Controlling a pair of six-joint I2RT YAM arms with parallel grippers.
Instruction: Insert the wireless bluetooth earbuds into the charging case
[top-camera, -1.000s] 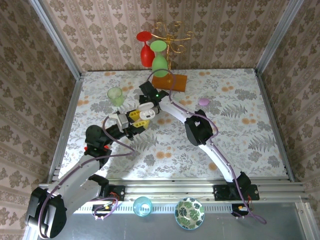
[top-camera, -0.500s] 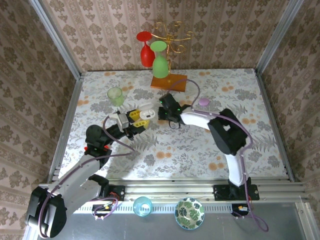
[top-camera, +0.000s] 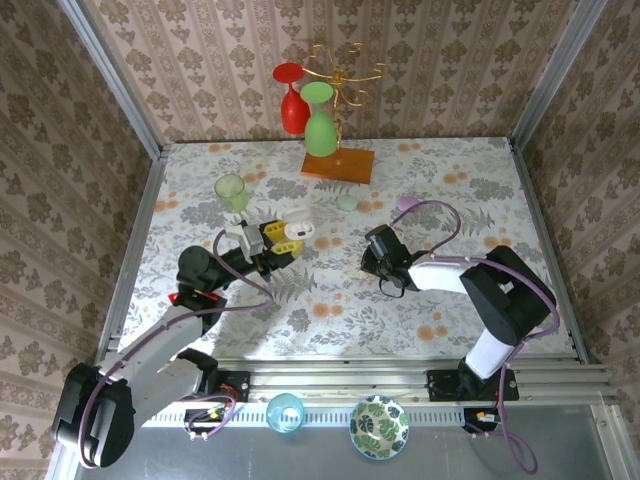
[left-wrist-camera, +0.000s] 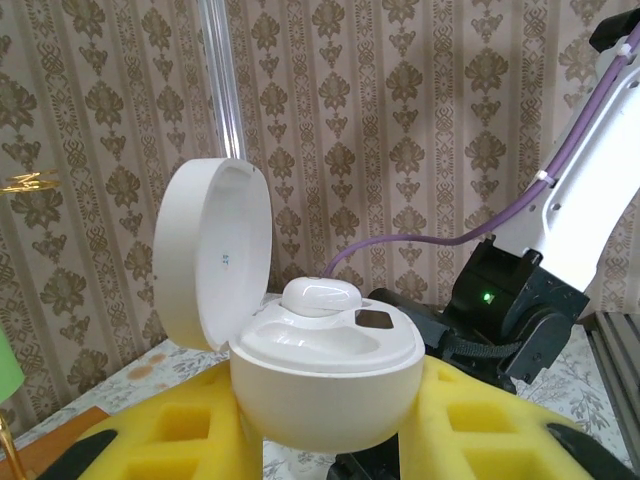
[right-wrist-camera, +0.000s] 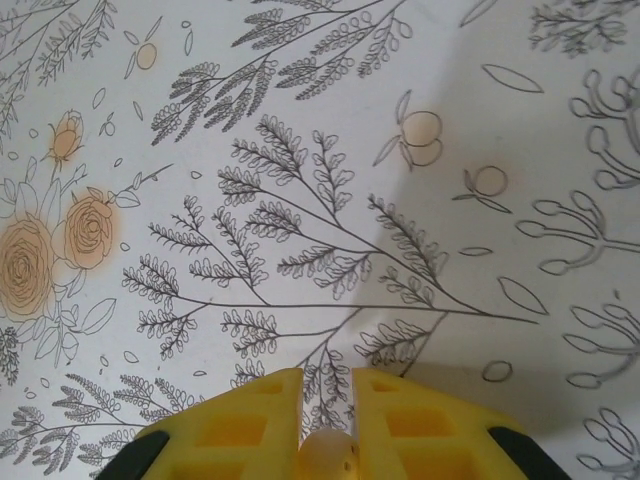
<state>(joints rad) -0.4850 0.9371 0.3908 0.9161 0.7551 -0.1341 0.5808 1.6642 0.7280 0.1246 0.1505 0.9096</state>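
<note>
My left gripper (top-camera: 283, 240) holds the white charging case (top-camera: 297, 229) above the table, left of centre. In the left wrist view its yellow fingers (left-wrist-camera: 170, 430) are shut on the case's body (left-wrist-camera: 325, 385) and the lid (left-wrist-camera: 212, 250) stands open to the left. One whitish earbud (left-wrist-camera: 320, 297) sits in the far socket. The near socket (left-wrist-camera: 310, 340) is bare. My right gripper (top-camera: 376, 246) hangs over the flowered cloth right of centre, apart from the case. Its yellow fingers (right-wrist-camera: 240, 420) stand nearly together with a pale earbud (right-wrist-camera: 325, 456) wedged deep between them.
A pale green oval case (top-camera: 347, 202) and a pink one (top-camera: 407, 203) lie on the far half of the table. A green cup (top-camera: 231, 190) stands at back left. The gold rack on an orange base (top-camera: 338, 165) holds red and green wine glasses at the back.
My right arm has drawn back from the open case, towards the right and the near side. The left gripper and the case have hardly shifted.
</note>
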